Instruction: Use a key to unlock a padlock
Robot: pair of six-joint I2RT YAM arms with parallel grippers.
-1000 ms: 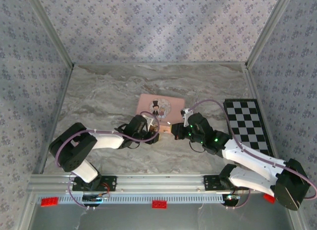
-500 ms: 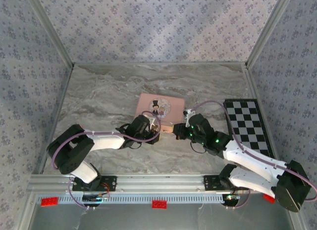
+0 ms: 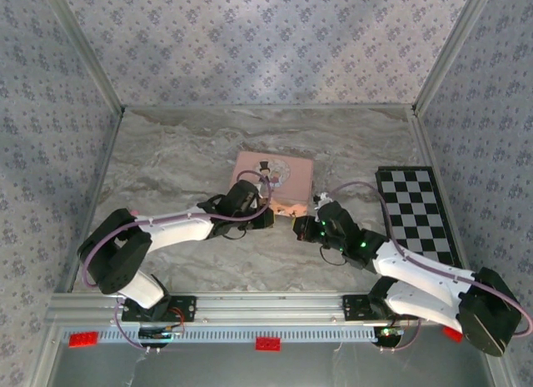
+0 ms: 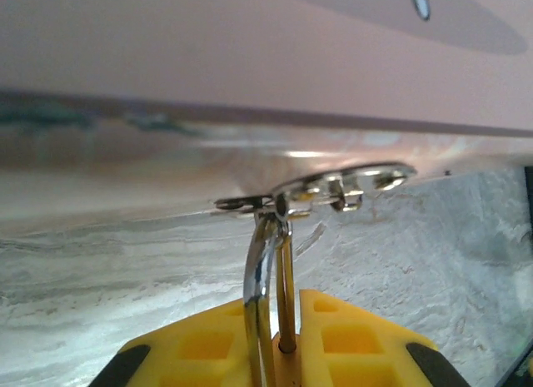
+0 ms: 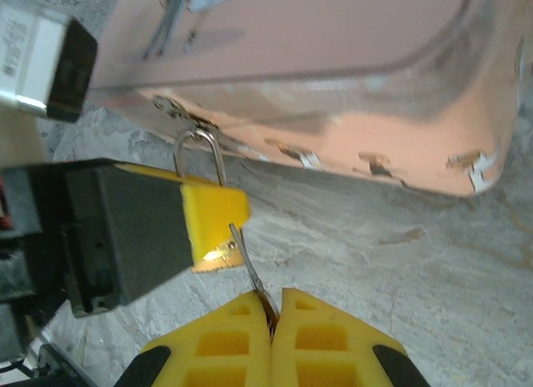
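The tiny brass padlock (image 5: 215, 257) hangs by its silver shackle (image 4: 260, 270) from the hasp (image 4: 333, 183) of the pink tin (image 3: 276, 172). My left gripper (image 4: 283, 308) is shut on the padlock's body, and its yellow finger (image 5: 213, 212) covers most of the brass. In the top view that gripper (image 3: 266, 215) sits at the tin's near edge. My right gripper (image 5: 275, 297) is shut on the thin silvery key (image 5: 251, 270). The key's tip points up-left and ends right by the padlock's bottom face. Whether it is in the keyhole I cannot tell. My right gripper (image 3: 298, 227) is just right of the left one.
A black-and-white chequered board (image 3: 418, 210) lies at the right of the marble table (image 3: 166, 162). Patterned walls close in the back and both sides. A metal rail (image 3: 266, 308) runs along the near edge between the arm bases.
My left gripper has closed on the padlock and risen a little. The tin has shifted a little towards the back. My right gripper, with the key, has drawn back slightly towards the near edge.
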